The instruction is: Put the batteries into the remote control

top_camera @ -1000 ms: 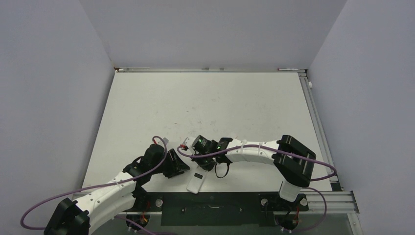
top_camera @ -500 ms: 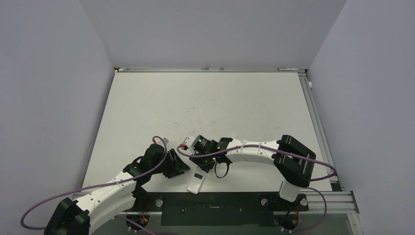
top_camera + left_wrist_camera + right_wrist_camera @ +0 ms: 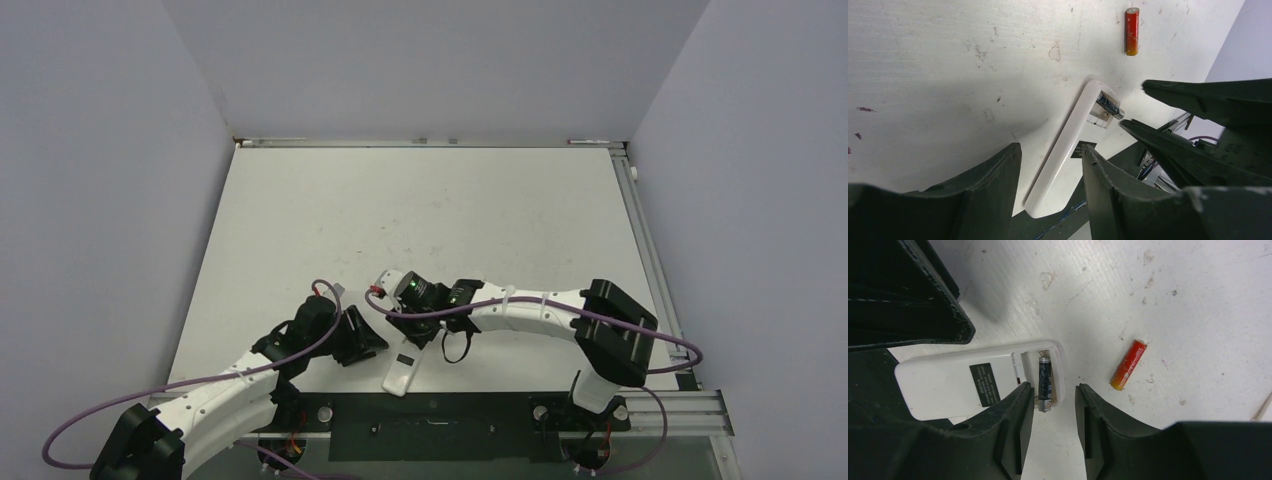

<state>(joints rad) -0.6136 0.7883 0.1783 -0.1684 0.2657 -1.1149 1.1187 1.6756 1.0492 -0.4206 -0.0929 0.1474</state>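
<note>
Right gripper (image 3: 408,335) and left gripper (image 3: 372,343), seen from overhead, converge low on the small flat white plastic remote control (image 3: 399,372), which lies back-up at the near table edge, presumably so that one arm can steady it while the other loads. Left wrist view: left jaws stand spread and empty about the remote's near end, a dark cylindrical battery (image 3: 1109,106) lies in the open bay, and a red-orange cylindrical battery (image 3: 1132,31) lies loose well beyond. Right wrist view: right jaws are parted, pinching nothing, over the dark battery, whose end overhangs the bay rim, judged not fully seated.
</note>
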